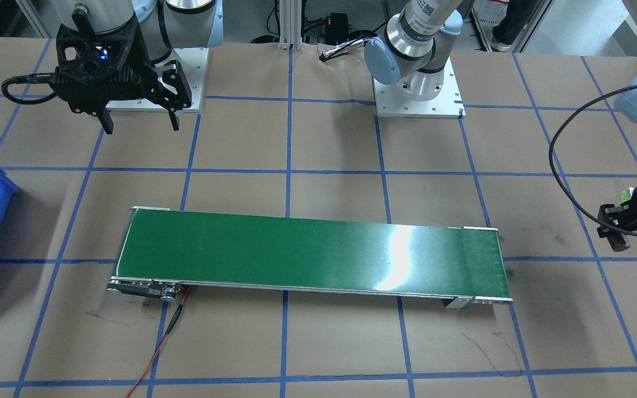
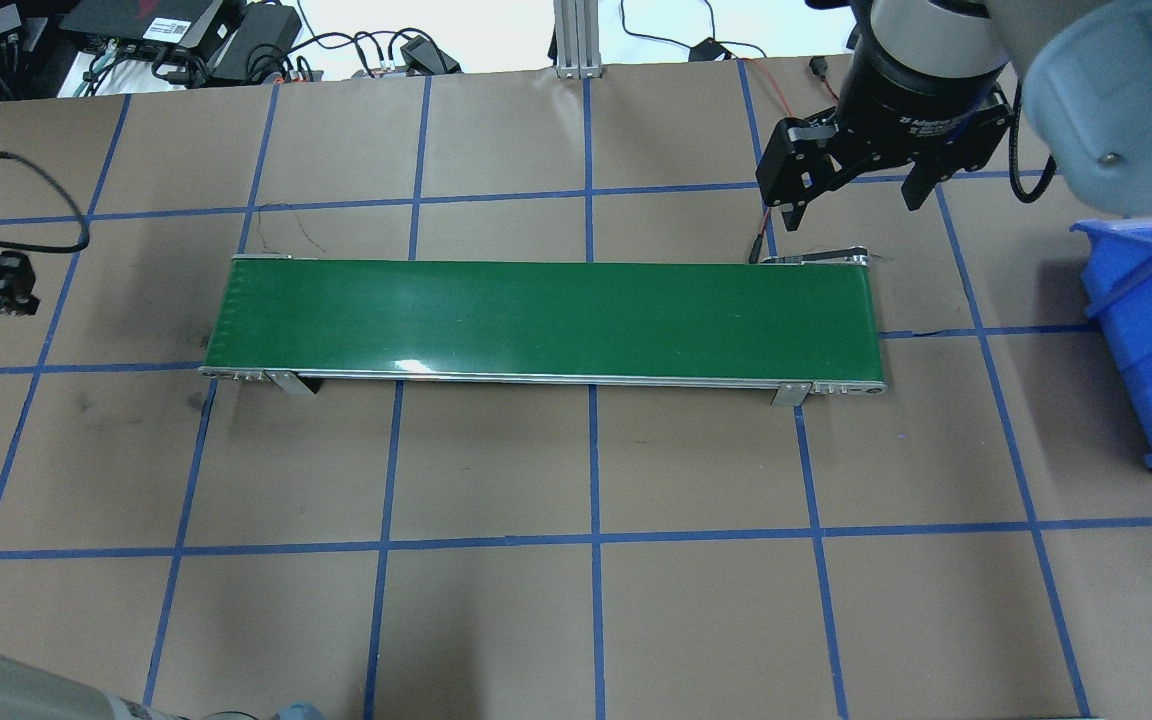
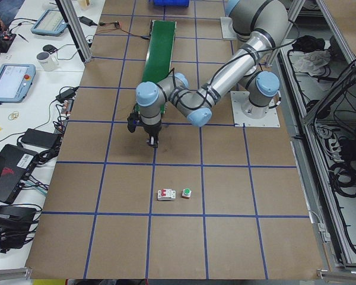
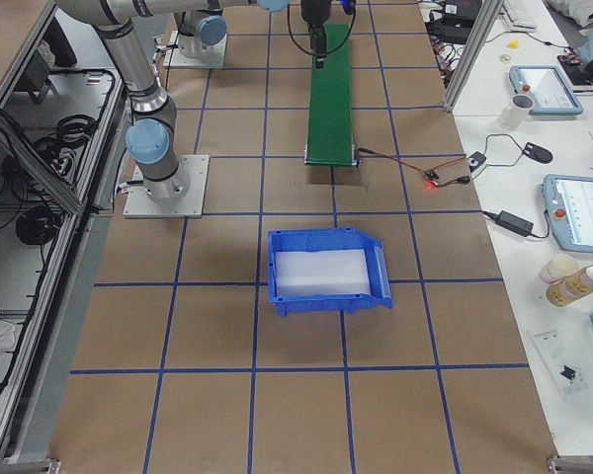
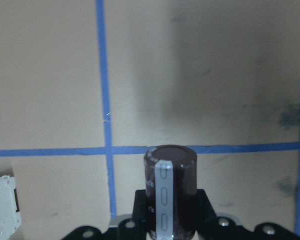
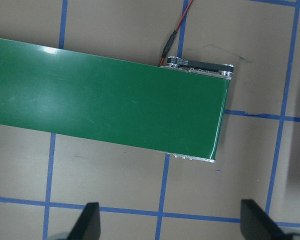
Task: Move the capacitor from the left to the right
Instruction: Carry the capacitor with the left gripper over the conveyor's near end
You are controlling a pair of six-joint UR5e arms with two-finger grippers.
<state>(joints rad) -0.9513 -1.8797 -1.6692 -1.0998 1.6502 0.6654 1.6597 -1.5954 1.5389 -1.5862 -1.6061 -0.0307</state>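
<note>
- The capacitor (image 5: 171,187) is pinched in the left gripper (image 3: 152,139) and held clear of the table (image 5: 215,75). Its long axis appears to run in line with the gripper, one end facing down at the paper.
- Near it on the table, on the side away from the belt (image 2: 536,315), lie the breaker (image 3: 165,195) and the button (image 3: 186,192). Neither is part of the job.
- Next out is the belt. Its left end lies to the robot's right of the left gripper, near but apart, with bare table between them.
- The coming move turns on that gap. The carry likely has to go sideways to the belt's left end, then down onto the green surface.
- The left arm is by far the nearer one to that end, and it already has the part.
- The right gripper (image 2: 841,210) hangs high near the belt's right end, its fingers (image 6: 90,222) spread wide with nothing between them.
- Farthest off, the bin (image 2: 1146,330) stands beyond the belt's right end, apart from it.
</note>
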